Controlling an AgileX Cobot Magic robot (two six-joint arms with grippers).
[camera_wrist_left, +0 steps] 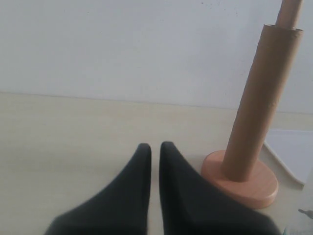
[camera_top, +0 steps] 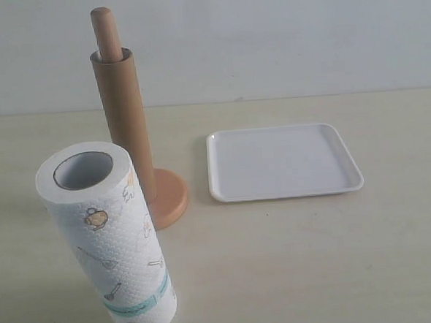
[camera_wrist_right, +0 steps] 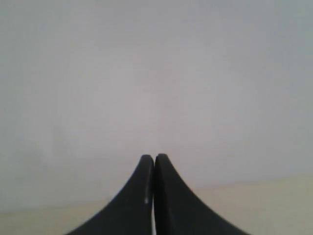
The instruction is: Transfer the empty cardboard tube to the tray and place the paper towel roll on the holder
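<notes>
The empty cardboard tube [camera_top: 125, 116] stands sleeved over the holder's pole [camera_top: 105, 33], whose rounded top pokes out above it. The holder's disc base [camera_top: 170, 197] rests on the table. The paper towel roll [camera_top: 107, 241] stands upright at the front left, just in front of the holder. The white tray [camera_top: 287, 194] lies empty to the right. Neither gripper shows in the exterior view. In the left wrist view my left gripper [camera_wrist_left: 155, 145] is shut on nothing, short of the tube [camera_wrist_left: 261, 103] and base [camera_wrist_left: 244, 183]. My right gripper [camera_wrist_right: 154, 156] is shut and faces a bare wall.
A pale wooden table [camera_top: 280, 260] carries everything, and a plain light wall [camera_top: 281, 33] stands behind it. A corner of the tray [camera_wrist_left: 291, 152] shows past the holder in the left wrist view.
</notes>
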